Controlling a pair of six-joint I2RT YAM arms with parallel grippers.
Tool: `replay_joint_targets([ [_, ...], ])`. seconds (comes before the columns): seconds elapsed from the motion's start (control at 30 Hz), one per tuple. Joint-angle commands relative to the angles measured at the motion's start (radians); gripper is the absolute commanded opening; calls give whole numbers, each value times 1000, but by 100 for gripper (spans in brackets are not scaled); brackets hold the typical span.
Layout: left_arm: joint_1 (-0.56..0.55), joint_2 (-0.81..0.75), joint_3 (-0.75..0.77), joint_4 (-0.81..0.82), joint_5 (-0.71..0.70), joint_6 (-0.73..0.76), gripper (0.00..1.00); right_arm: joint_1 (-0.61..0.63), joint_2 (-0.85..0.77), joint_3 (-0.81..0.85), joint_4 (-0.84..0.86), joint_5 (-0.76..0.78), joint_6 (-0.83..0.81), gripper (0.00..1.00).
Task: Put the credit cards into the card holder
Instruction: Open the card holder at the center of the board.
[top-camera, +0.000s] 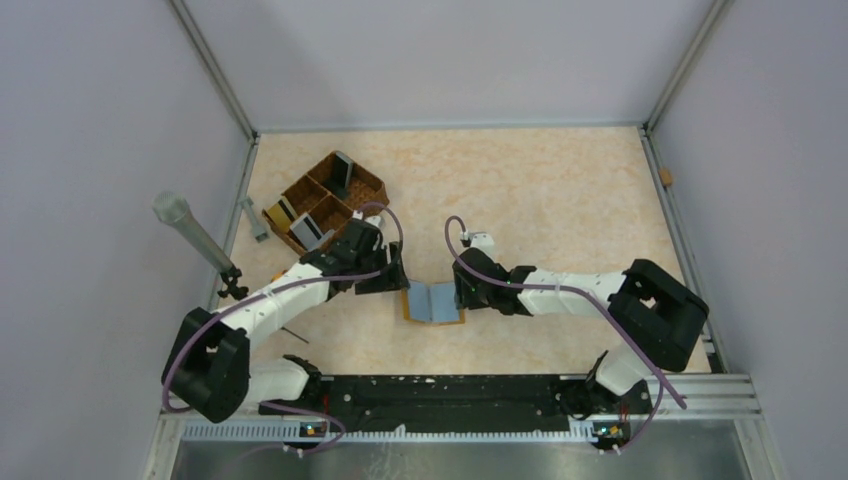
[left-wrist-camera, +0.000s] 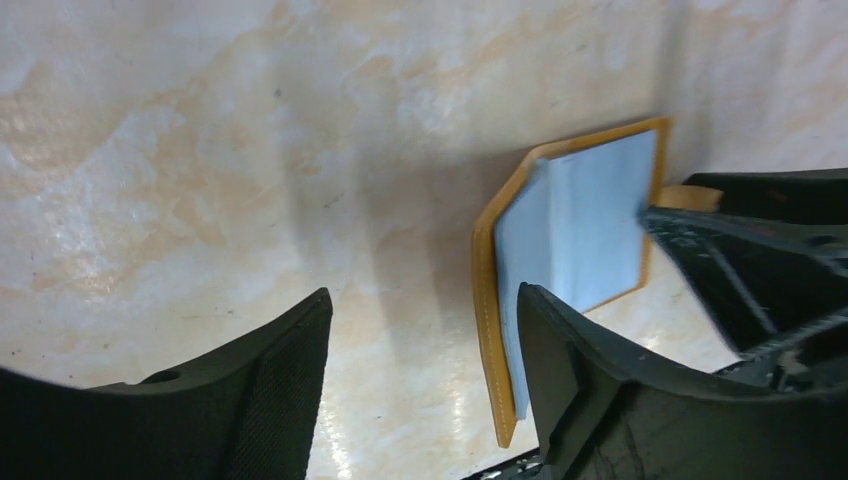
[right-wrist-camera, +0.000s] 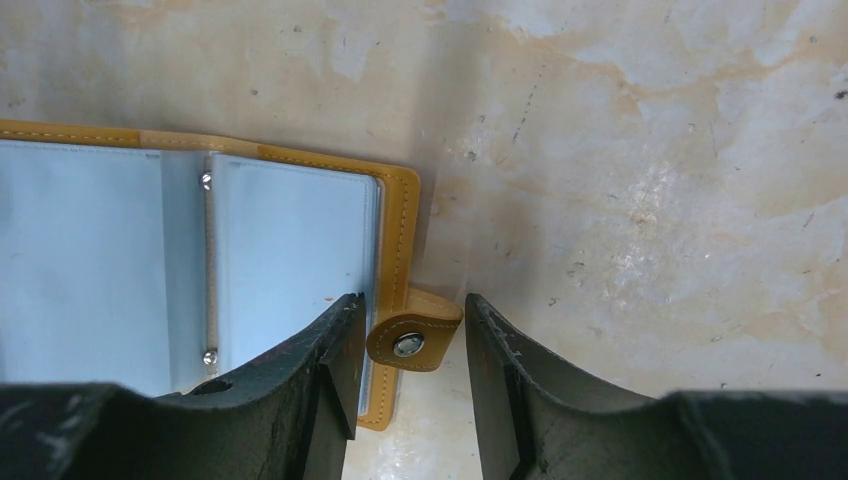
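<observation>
card holder (top-camera: 433, 303): flat mustard-orange folding wallet, lying open on the table at near-centre, between the two grippers. Pale grey-blue clear sleeves (right-wrist-camera: 80, 270) face up.
table (top-camera: 560, 200): beige marbled top, grey walls on three sides.
basket (top-camera: 372, 183): brown woven, split into compartments, far-left part of the table, well apart from the card holder.
left gripper (left-wrist-camera: 422, 300): black fingers spread wide, bare table and the card holder's left edge between them, holding nothing. One finger sits just beside the card holder's left edge.
right gripper (right-wrist-camera: 410, 300): jaws part-way in, one either side of the snap tab. One finger overlaps the right-hand sleeve. The tab fills the gap; can't tell whether it's actually pinched.
credit cards (top-camera: 343, 172): thin flat rectangles standing in the basket compartments. Grey one in the far compartment, pale yellowish one (top-camera: 281, 212) on the left, another grey one (top-camera: 311, 232) nearest the arms.
snap tab (right-wrist-camera: 412, 340): small orange strap with a metal stud, sticking out from the card holder's right edge.
</observation>
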Motion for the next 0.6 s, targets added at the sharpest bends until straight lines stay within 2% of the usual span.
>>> replay_joint_targets([
  [0.0,4,-68,92,-32,21,27,73,6,-29,31,-41,11,-6,43],
  [0.17,7,-88,121,-31,54,21,76,7,-54,42,-44,-1,-11,45],
  [0.3,13,-99,138,-35,61,17,78,6,-74,45,-38,-7,-16,53],
  [0.43,23,-108,163,-41,60,22,86,6,-96,52,-28,-29,-26,60],
  [0.57,36,-109,209,-73,41,47,94,6,-127,45,15,-65,-44,62],
])
